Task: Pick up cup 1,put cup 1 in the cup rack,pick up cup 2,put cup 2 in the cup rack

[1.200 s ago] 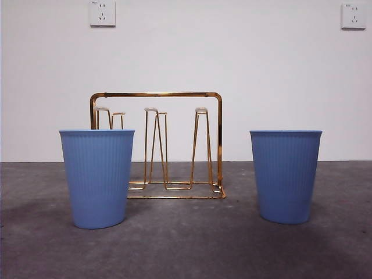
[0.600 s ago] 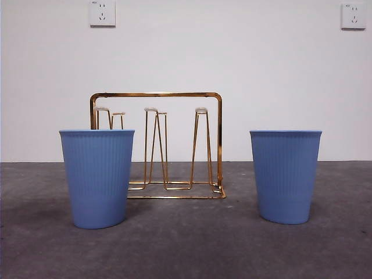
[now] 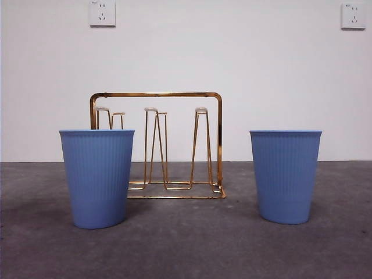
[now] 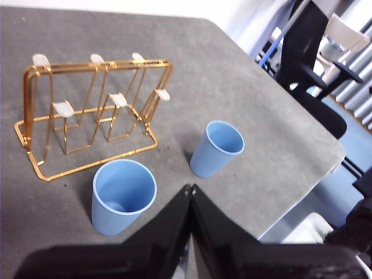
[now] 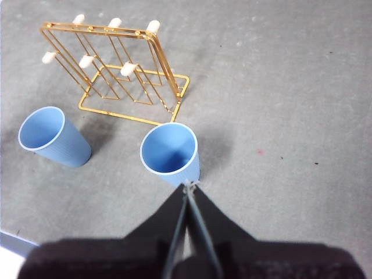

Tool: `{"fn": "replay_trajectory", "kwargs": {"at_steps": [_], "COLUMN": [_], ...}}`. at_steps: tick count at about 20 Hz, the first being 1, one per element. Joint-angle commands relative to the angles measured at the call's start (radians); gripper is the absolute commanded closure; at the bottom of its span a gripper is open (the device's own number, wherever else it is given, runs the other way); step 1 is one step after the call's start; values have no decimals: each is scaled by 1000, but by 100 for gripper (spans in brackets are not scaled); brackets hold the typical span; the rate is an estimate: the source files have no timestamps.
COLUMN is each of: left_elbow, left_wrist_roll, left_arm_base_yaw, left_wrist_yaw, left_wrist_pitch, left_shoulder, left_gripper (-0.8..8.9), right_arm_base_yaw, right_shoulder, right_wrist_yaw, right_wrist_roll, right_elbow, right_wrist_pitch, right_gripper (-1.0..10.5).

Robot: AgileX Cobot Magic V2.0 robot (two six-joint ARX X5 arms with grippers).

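Fingers: left gripper (image 4: 190, 189) pressed together, empty, high over the bench (image 4: 261, 139); right gripper (image 5: 187, 187) likewise closed, empty.

Front view: nothing has shifted over the last second; task not begun. Two blue cups, left cup (image 3: 97, 177) and right cup (image 3: 285, 175), upright. One cup rack (image 3: 157, 145) behind, between them, six prongs bare.

No visible change since earlier front views.

Grey table (image 3: 186, 250) — two wall sockets (image 3: 102, 13) above.
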Motion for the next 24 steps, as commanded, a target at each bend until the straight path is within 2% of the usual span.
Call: {"fn": "replay_trajectory", "kwargs": {"at_steps": [1, 3, 4, 5, 6, 11, 16, 18, 24], "left_elbow": [11, 16, 16, 16, 16, 16, 16, 16, 16], "left_wrist_roll": [30, 29, 29, 17, 1, -13, -51, -53, -99], "left_arm_base_yaw": [-10, -19, -26, -35, -48, -127, -213, -246, -304], "left_wrist_yaw": [5, 5, 5, 6, 16, 146, 260, 289, 319], "left_wrist_pitch": [0, 2, 5, 9, 15, 81, 128, 140, 202], "left_shoulder": [18, 31, 37, 43, 50, 105, 175, 198, 235], "left_gripper": [776, 508, 291, 151, 121, 122, 122, 123, 123], "right_arm_base_yaw": [0, 0, 0, 0, 0, 0, 50, 98, 274], "right_shoulder": [12, 15, 23, 27, 34, 120, 297, 386, 666], "right_wrist_yaw": [-4, -4, -4, -4, -5, -61, -59, -27, 174], "right_wrist_roll": [-11, -11, -7, 5, 11, 21, 68, 81, 92], "right_elbow": [9, 9, 9, 9, 9, 9, 10, 10, 10], "right_wrist_pitch": [5, 6, 11, 12, 13, 13, 67, 86, 144], "right_gripper": [934, 762, 619, 481, 371, 348, 349, 350, 351]}}
